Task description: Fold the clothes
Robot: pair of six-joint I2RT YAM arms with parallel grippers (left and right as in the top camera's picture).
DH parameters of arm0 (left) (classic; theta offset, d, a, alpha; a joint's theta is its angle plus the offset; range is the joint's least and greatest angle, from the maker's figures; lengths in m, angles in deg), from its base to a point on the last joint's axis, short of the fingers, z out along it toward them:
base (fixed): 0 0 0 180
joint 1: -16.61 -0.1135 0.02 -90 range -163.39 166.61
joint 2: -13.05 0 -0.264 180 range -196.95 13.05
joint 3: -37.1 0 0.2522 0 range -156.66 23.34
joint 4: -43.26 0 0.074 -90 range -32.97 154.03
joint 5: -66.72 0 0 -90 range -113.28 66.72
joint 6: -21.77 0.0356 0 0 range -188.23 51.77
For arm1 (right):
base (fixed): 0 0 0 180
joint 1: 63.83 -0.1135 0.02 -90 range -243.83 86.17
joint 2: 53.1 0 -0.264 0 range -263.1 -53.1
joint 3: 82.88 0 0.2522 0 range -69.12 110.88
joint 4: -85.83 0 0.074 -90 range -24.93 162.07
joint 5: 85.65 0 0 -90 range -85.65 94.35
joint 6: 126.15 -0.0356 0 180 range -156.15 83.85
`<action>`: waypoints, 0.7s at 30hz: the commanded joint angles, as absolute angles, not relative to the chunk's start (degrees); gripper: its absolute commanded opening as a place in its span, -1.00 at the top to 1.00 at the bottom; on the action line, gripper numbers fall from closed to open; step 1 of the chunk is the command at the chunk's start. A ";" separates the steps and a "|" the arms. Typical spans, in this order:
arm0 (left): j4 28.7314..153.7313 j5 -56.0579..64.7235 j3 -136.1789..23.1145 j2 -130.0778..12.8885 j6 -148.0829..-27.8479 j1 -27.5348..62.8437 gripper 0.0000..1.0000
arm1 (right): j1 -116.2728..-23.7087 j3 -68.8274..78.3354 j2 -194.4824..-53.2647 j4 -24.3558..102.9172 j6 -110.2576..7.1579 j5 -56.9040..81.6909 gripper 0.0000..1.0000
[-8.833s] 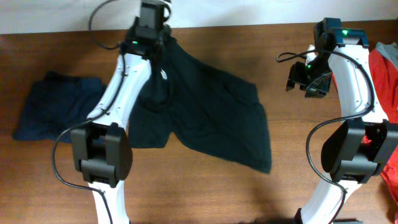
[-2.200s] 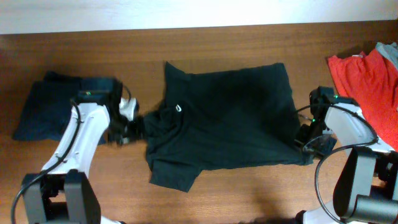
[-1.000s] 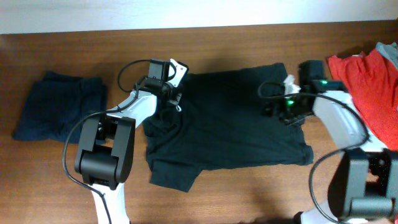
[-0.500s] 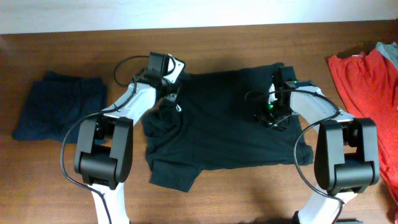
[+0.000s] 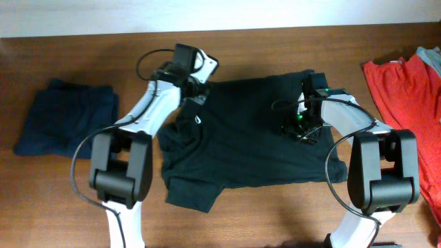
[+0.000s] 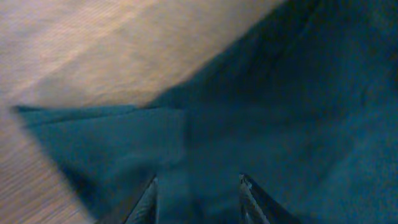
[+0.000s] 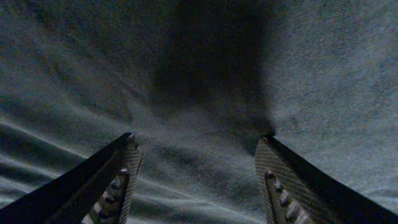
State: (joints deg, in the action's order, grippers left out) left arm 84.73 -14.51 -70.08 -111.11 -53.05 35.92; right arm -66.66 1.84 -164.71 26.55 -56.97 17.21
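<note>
The clothes being handled are a black T-shirt [image 5: 251,138] with a small white chest logo [image 5: 198,119], spread mostly flat across the middle of the table. My left gripper [image 5: 195,88] hovers at its upper left corner by the collar. In the left wrist view it [image 6: 199,190] is open, with dark fabric [image 6: 298,93] under the fingers and a folded corner running out onto bare wood. My right gripper [image 5: 298,131] sits low over the shirt's right side, open wide, with wrinkled cloth [image 7: 199,74] lying between its fingertips [image 7: 127,177].
A folded navy garment [image 5: 65,124] lies at the left end of the table. A red garment [image 5: 403,89] is heaped at the right edge with a grey piece [image 5: 431,56] behind it. Bare wood [image 5: 275,213] runs along the front.
The left gripper shifted down and right at the collar and its jaws spread apart. The right gripper came left and down onto the shirt, then stayed put.
</note>
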 commanded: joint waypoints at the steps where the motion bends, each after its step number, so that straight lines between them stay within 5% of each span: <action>1: 83.05 -19.27 -70.11 -115.17 -51.43 37.99 0.18 | -66.81 1.49 -167.82 27.71 -56.82 16.08 -0.24; 21: 74.57 -35.18 -70.13 -118.87 -52.13 37.97 0.12 | -66.81 1.49 -167.82 27.25 -56.80 16.08 -0.24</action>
State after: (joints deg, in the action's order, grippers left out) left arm 75.48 -31.32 -70.08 -117.14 -52.55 38.78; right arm -66.66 1.92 -164.80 26.48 -56.97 17.19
